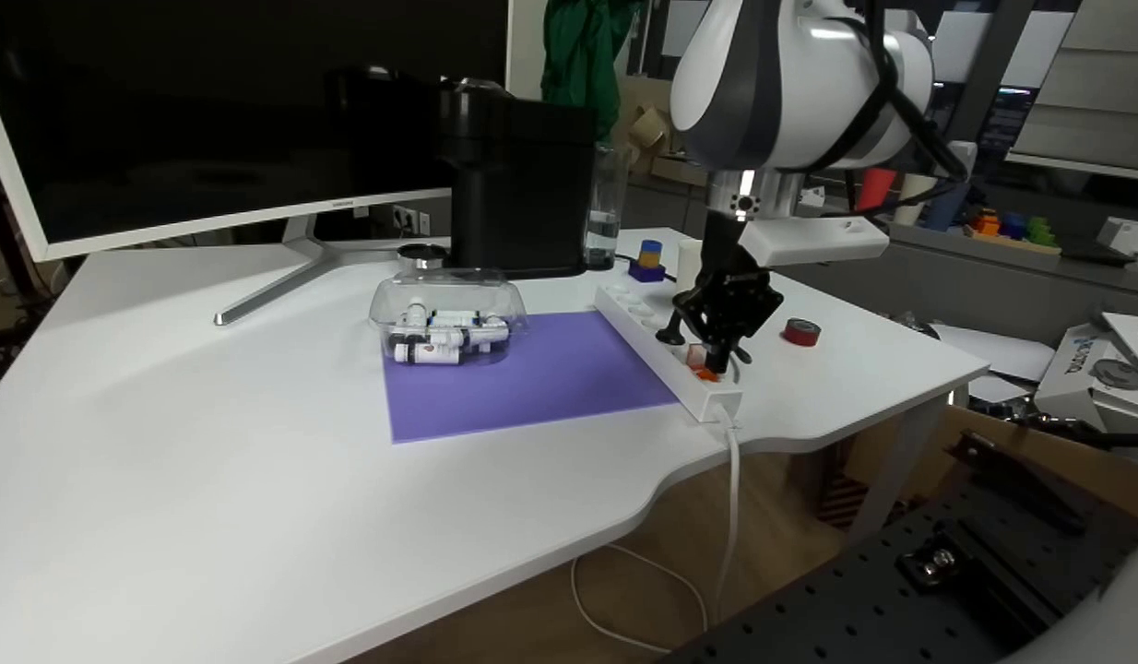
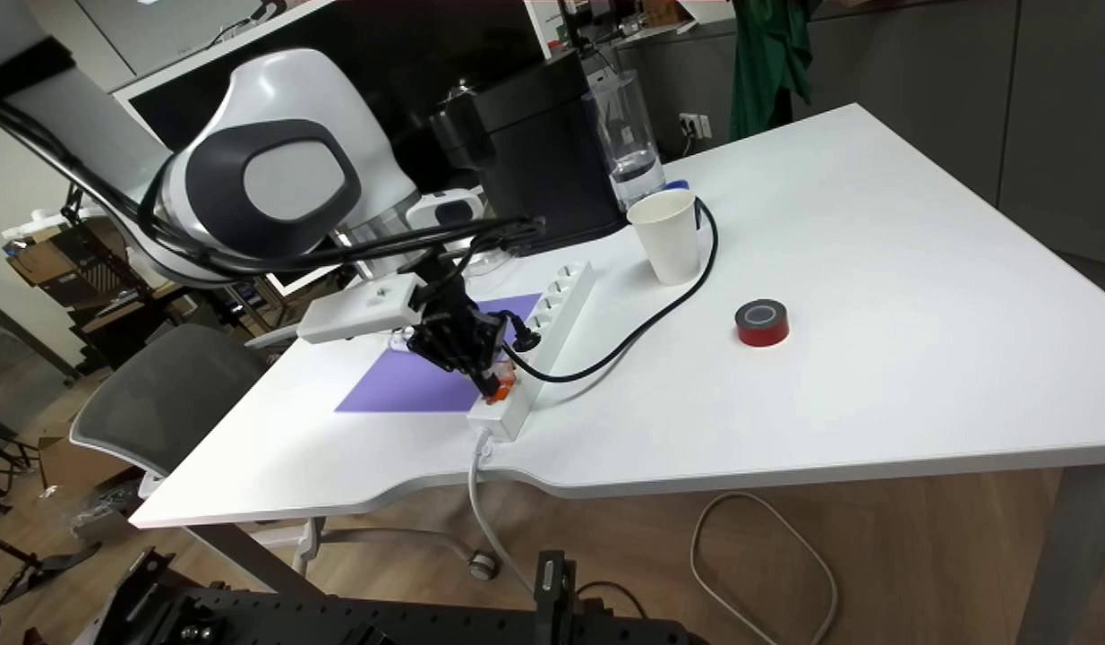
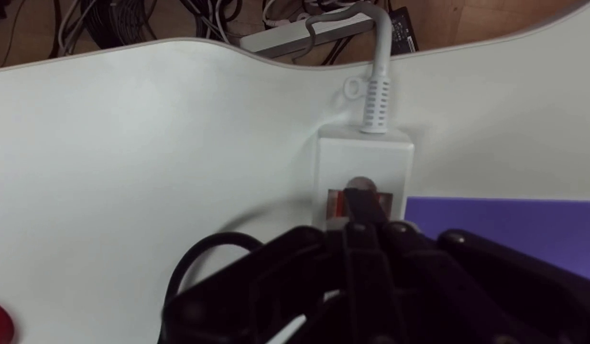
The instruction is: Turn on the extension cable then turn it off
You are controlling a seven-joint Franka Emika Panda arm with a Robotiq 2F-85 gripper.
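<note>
The white extension cable strip (image 1: 659, 361) lies along the right edge of a purple mat. It also shows in an exterior view (image 2: 554, 330) and in the wrist view (image 3: 364, 155). Its orange-red switch sits near the cord end, in both exterior views (image 1: 706, 374) (image 2: 502, 391) and the wrist view (image 3: 339, 204). My gripper (image 1: 717, 358) points down with its fingertips together over the switch, as the wrist view (image 3: 364, 203) also shows. Nothing shows between the fingers. They partly hide the switch; I cannot tell whether they press it or whether it is lit.
A black plug (image 2: 523, 337) sits in the strip beside the gripper, its black cord (image 2: 626, 345) looping over the table. A white cup (image 2: 669, 240), a red tape roll (image 2: 762, 326), a clear box of bottles (image 1: 451, 323) and a black machine (image 1: 525, 184) stand around. The table's front edge is near.
</note>
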